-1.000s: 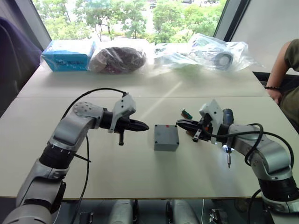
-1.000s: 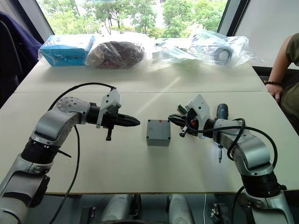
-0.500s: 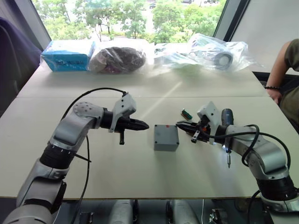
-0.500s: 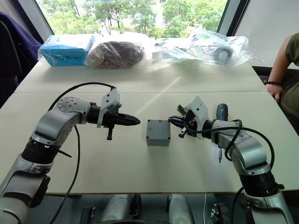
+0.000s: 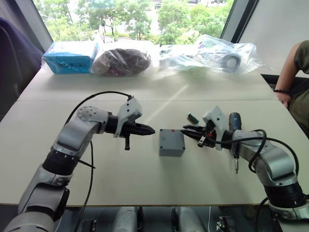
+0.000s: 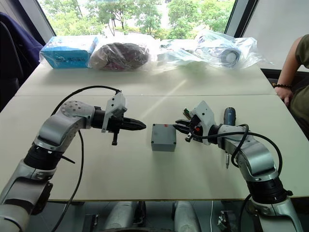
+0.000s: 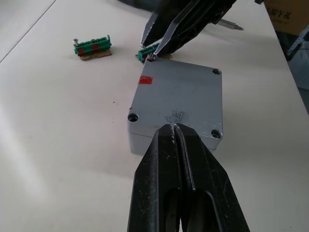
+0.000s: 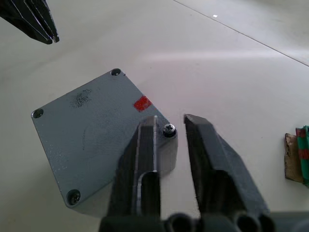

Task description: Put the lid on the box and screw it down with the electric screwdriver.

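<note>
Black fingers of the right gripper (image 8: pixel 169 130) are parted, their tips at the right far corner of the lid (image 7: pixel 178 101), a small screw (image 8: pixel 168 129) sitting between them in that corner's hole; I cannot tell whether they touch it. The left gripper (image 7: pixel 175 128) is clenched with nothing in it, tips pressed together, hovering just left of the box (image 5: pixel 172 142) and aimed at it. The lid sits on the box at mid-worktop, a red mark (image 7: pixel 145 80) on its top; two other corner holes look empty and the fourth holds something dark that I cannot make out. The electric screwdriver (image 5: pixel 234 140) lies on the worktop (image 5: pixel 145 174) by the right arm, right of the box. Small green parts (image 7: pixel 91 47) lie beyond the box on its far right. Along the far edge stand a blue carton (image 5: pixel 70 56) and clear bags (image 5: pixel 224 55). A person's arm (image 5: pixel 294 67) shows at the far right.
</note>
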You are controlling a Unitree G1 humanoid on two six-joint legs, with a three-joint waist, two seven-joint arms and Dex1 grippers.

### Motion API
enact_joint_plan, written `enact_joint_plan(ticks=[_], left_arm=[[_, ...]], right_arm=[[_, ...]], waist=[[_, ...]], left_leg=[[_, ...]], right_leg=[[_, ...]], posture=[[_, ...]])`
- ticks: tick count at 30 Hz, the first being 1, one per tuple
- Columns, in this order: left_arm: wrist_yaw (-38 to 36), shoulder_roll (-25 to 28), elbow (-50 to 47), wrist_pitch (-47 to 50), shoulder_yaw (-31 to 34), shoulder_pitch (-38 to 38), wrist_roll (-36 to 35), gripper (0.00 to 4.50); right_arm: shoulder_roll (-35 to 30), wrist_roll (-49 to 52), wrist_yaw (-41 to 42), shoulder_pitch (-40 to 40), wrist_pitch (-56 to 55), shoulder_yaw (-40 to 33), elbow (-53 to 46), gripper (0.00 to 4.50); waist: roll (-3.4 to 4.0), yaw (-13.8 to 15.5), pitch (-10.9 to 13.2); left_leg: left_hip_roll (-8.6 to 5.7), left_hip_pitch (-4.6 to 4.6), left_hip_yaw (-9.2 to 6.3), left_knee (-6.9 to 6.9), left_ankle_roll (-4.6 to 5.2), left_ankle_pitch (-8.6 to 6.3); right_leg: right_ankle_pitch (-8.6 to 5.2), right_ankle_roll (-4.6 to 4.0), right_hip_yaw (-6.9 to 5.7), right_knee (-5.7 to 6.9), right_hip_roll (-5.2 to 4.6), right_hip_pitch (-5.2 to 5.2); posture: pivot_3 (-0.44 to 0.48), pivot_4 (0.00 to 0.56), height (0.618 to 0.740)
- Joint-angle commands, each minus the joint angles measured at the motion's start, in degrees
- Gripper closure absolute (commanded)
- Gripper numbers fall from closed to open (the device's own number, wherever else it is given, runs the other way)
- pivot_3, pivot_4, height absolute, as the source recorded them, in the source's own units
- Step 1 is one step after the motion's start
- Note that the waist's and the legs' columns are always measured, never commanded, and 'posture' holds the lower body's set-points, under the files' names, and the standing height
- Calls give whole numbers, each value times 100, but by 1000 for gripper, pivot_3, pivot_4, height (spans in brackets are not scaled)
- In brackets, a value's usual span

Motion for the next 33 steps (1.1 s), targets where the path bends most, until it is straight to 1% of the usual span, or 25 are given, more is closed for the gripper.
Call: enact_joint_plan(ticks=[1, 2, 6, 8, 10, 12, 13, 15, 16, 18, 20, 23, 27, 30, 33], left_arm=[[3, -5, -51, -74, 21, -64, -48, 4500], [-2, -4, -47, -72, 23, -67, -59, 4500], [-38, -36, -35, -32, 105, -102, -186, 4500], [-60, -94, 48, -19, 215, -243, -315, 4500], [-153, -138, 165, -111, 257, -479, -389, 4500], [-268, -130, 215, -293, 155, -617, -316, 4500], [-316, -164, 251, -431, 88, -698, -252, 4500], [-389, -258, 294, -632, -1, -827, -196, 4500], [-428, -301, 289, -713, -42, -870, -184, 4500], [-569, -364, 87, -919, -224, -861, -138, 4500], [-645, -404, -70, -1042, -358, -824, -111, 4500], [-639, -476, -199, -1112, -478, -784, -75, 4500], [-598, -539, -391, -1174, -595, -664, -35, 4500], [-547, -547, -513, -1163, -624, -614, -18, 4500], [-475, -488, -667, -1077, -568, -481, -48, 4500]], right_arm=[[17, 53, -14, -68, -26, -88, -19, 2042], [15, 88, -28, -94, 3, -135, -26, 1670], [46, 369, -148, -172, 242, -467, -149, 1670], [23, 531, -467, -295, 611, -873, -204, 1670], [-181, 707, -873, -570, 1455, -1391, -144, 1670], [-380, 819, -1067, -746, 2020, -1686, -129, 1184], [-511, 908, -1170, -933, 2594, -1885, -48, 980], [-732, 937, -1421, -1343, 3691, -2228, 165, 309], [-830, 895, -1521, -1558, 4220, -2370, 296, 69], [-1695, 1376, -1559, -1544, 4765, -2225, 956, 69], [-2391, 2061, -1523, -1353, 4865, -1983, 1441, 69], [-2966, 2864, -1714, -1293, 4865, -1589, 1966, 69], [-3214, 3682, -2150, -1558, 4865, -903, 2825, 69], [-3260, 3879, -2346, -1786, 4865, -503, 3150, 69], [-3050, 3824, -2495, -2187, 4865, -61, 3602, 69]], waist=[[0, 0, 0], [0, 0, 0], [0, 2, 0], [0, 7, 0], [-1, 11, 0], [-1, 14, 0], [-1, 9, 0], [0, 0, 0], [0, -2, 0], [0, -4, 0], [6, 37, 3], [5, -15, 3], [5, -77, 2], [5, -106, 3], [5, -122, 3]], left_leg=[[0, 0, 0, 0, 0, 0], [0, 0, 0, 0, 0, 0], [0, 0, 0, 0, 0, 0], [0, 0, 0, 0, 0, 0], [0, 0, 0, 0, -2, 1], [-2, -1, 0, 1, -4, 2], [-2, 0, 0, 0, -4, 2], [-1, 0, 3, -2, -3, 2], [0, 0, 2, -3, -3, 2], [1, 0, 5, -3, -2, 1], [-5, -1, 5, -10, 10, -6], [-11, -5, 9, -7, 18, -10], [-4, 12, 14, -8, 31, -18], [0, 10, 13, -9, 31, -18], [0, 8, 14, -10, 31, -18]], right_leg=[[0, 0, 0, 0, 0, 0], [0, 0, 0, 0, 0, 0], [0, 0, 0, 0, 0, 0], [0, 0, 0, 0, -1, 0], [0, 0, 0, 1, -2, 1], [0, 0, -1, 2, -3, 1], [0, 0, -1, 1, -3, 1], [0, 0, 1, -2, -3, 0], [0, 0, 0, -2, -3, 0], [0, 0, 2, 0, -3, -3], [-1, -1, 5, -1, -7, -5], [0, -1, 7, -10, -16, -2], [0, -1, 14, -9, -11, 5], [-1, -1, 15, -8, -6, 0], [-1, -1, 15, -10, -6, -1]], posture=[[0, 150, 740], [0, 150, 740], [0, 150, 740], [0, 150, 740], [0, 150, 740], [0, 150, 740], [0, 150, 740], [0, 150, 740], [0, 150, 740], [0, 150, 740], [0, 150, 740], [0, 150, 740], [0, 150, 740], [0, 150, 740], [0, 150, 740]])
